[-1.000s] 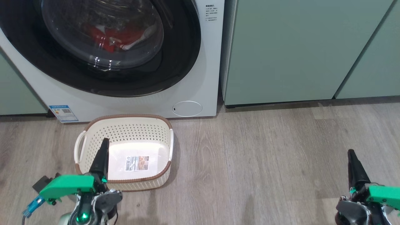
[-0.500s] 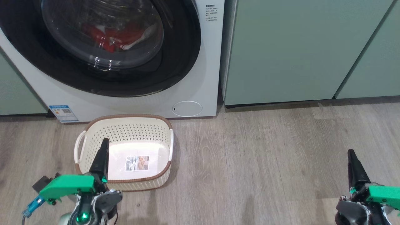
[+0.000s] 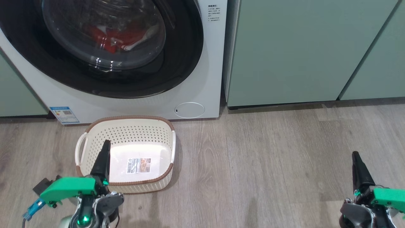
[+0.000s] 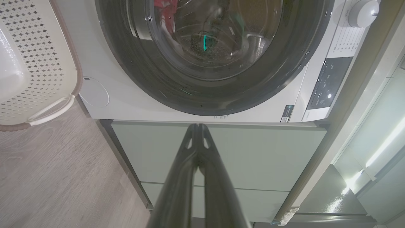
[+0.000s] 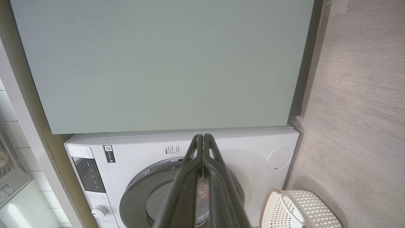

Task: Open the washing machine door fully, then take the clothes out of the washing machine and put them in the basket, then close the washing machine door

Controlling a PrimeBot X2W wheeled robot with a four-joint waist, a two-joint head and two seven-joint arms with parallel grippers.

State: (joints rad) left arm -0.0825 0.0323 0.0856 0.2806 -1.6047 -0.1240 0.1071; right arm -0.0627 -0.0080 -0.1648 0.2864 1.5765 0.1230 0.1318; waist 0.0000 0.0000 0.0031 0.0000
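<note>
Change since a second ago: none; both my arms and every item stand where they were.

1. My left gripper point(image 3: 106, 147): fingers pressed together, holding nothing, low at the near left, tips pointing far.
2. My right gripper point(image 3: 356, 156): fingers likewise together and empty, at the near right over bare floor point(image 3: 253, 158), well apart from every item of the task.
3. The basket point(image 3: 126, 122): on the floor, directly beyond my left gripper, whose tips overlap its near left part in the head view. It holds nothing but a paper label point(image 3: 138, 165) on its bottom.
4. The washing machine point(image 3: 208, 79): just beyond the basket, far left.
5. The washing machine door point(image 3: 186, 63): shut flat on the front.
6. The clothes point(image 3: 107, 36): red and white, inside behind the door's glass, far from both grippers.
7. Pale green cabinets point(image 3: 300, 47): right of the machine.
</note>
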